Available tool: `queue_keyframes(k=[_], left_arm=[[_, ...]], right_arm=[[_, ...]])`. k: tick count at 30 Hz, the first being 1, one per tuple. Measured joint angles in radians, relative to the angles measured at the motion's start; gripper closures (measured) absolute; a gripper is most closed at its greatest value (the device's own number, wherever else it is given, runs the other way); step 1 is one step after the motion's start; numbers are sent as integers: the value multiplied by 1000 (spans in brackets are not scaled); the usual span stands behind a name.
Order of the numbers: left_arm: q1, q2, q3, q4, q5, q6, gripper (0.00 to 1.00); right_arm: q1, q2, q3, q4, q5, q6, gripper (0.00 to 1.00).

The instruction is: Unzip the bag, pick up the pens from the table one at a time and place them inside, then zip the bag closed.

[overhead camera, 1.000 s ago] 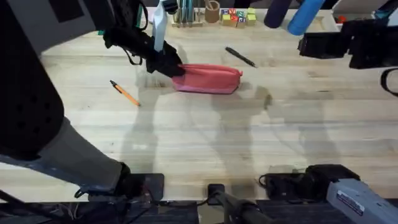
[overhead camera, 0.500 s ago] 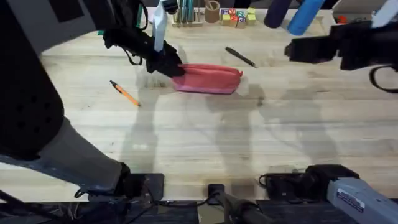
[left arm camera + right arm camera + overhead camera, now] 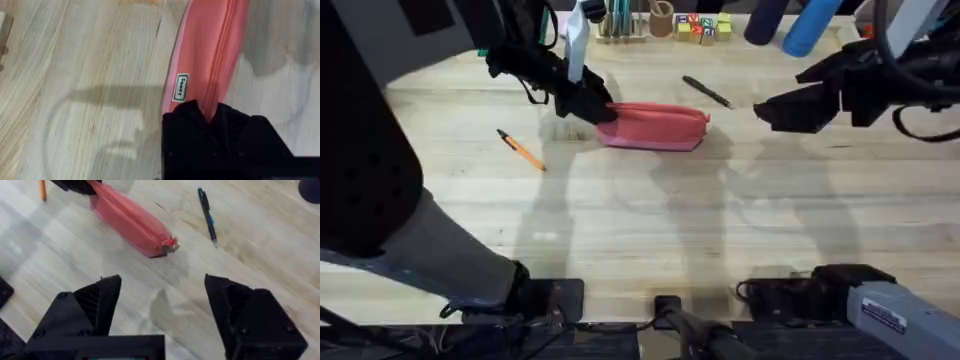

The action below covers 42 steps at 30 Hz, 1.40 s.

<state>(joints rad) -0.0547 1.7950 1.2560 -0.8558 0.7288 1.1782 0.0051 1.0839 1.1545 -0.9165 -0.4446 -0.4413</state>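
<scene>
Pencil pouch (image 3: pixel 655 127) — zipped, mid-table; left gripper (image 3: pixel 603 110) clamped on its 9 o'clock end, right gripper (image 3: pixel 162 297) spread wide, approaching from 3 o'clock. Orange pen (image 3: pixel 521 150) at 8 o'clock, black pen (image 3: pixel 707 92) at 1 o'clock — neither bagged. Bare table (image 3: pixel 650 230) nearer the bases.

We see a salmon-pink bag (image 3: pixel 655 127) bearing a small white label with dark lettering (image 3: pixel 180 88), an orange pen (image 3: pixel 521 150) with a black tip, a black pen (image 3: pixel 707 92) with blue accents, black gripper fingers (image 3: pixel 95 300), and a pale, grain-streaked wooden table (image 3: pixel 720 230).
</scene>
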Motion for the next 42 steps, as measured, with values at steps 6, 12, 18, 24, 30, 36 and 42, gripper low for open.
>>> queue_keyframes(k=[6,12,18,24,30,36,42], left_arm=[[0,0,0,0,0,0,958],[0,0,0,0,0,0,958],[0,0,0,0,0,0,958],[0,0,0,0,0,0,958],[0,0,0,2,0,0,958],[0,0,0,5,-1,0,958],[0,0,0,6,-1,0,958]], right_arm=[[0,6,0,-1,6,-29,6],[0,7,0,-1,7,-37,6],[0,7,0,0,7,-38,6],[0,7,0,0,10,-38,6],[0,25,1,0,10,-39,6],[0,94,1,0,10,-39,6],[0,171,1,0,5,-108,6]])
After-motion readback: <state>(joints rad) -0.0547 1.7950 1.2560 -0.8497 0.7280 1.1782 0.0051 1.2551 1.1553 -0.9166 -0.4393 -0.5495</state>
